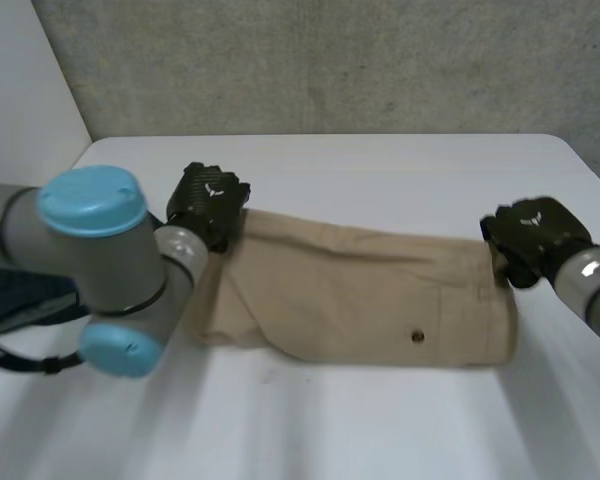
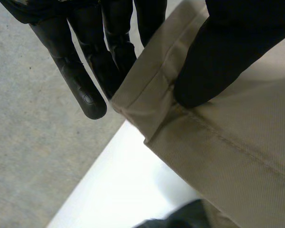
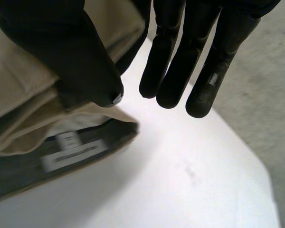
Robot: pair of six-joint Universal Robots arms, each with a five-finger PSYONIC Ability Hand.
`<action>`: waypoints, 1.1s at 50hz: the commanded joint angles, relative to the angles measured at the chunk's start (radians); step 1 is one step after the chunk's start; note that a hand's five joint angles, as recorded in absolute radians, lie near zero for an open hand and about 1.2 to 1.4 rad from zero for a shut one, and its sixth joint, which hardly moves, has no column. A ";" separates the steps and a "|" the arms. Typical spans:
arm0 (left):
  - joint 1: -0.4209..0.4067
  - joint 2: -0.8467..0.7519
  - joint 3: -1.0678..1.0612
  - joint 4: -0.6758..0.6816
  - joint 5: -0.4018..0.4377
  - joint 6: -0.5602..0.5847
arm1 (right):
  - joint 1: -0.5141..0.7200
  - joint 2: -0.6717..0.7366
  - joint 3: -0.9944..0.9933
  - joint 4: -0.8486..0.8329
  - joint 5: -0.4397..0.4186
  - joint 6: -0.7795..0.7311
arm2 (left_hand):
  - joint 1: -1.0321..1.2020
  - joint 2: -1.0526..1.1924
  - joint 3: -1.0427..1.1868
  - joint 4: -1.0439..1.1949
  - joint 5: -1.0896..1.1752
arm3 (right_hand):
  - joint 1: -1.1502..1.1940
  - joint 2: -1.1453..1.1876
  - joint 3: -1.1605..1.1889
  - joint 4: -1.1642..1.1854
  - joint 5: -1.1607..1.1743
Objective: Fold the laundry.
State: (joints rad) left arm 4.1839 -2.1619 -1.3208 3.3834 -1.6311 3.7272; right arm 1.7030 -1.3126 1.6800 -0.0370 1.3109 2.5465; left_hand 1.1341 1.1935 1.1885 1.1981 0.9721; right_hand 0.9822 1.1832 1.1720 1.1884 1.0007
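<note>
The tan shorts (image 1: 370,290) lie folded lengthwise across the middle of the white table (image 1: 380,170). The left hand (image 1: 208,203) pinches their far left corner, its thumb (image 2: 213,61) on the hem and its fingers (image 2: 80,80) behind it. The right hand (image 1: 533,235) grips the far right waistband corner between its thumb (image 3: 80,61) and 1 finger. Its other fingers (image 3: 175,71) stay straight over the table, beside a white label (image 3: 73,151).
</note>
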 commanded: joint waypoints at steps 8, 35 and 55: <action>0.001 -0.305 0.210 0.326 -0.023 0.109 | 0.132 0.430 -0.387 -0.158 0.201 0.000 | 0.262 0.203 0.208 0.198 0.250 | 0.414 0.213 0.224 0.208 0.221; 0.005 -0.043 -0.052 0.433 -0.006 0.092 | 0.132 0.195 -0.330 0.037 0.178 0.127 | -0.959 -1.018 -1.013 -1.023 -0.971 | -0.808 -1.009 -0.997 -1.014 -1.001; -0.021 0.198 -0.393 0.234 -0.006 -0.231 | 0.007 0.090 0.152 -0.099 -0.047 0.202 | -0.932 -0.992 -0.987 -0.996 -0.945 | -0.501 -0.702 -0.691 -0.707 -0.694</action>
State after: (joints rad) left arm 4.1783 -1.9694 -1.6788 3.6508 -1.6359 3.5543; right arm 1.7308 -1.2244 1.7457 0.0092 1.2551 2.7564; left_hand 0.2025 0.2070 0.2129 0.2074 0.0473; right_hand 0.3356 0.3758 0.3950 0.3944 0.2140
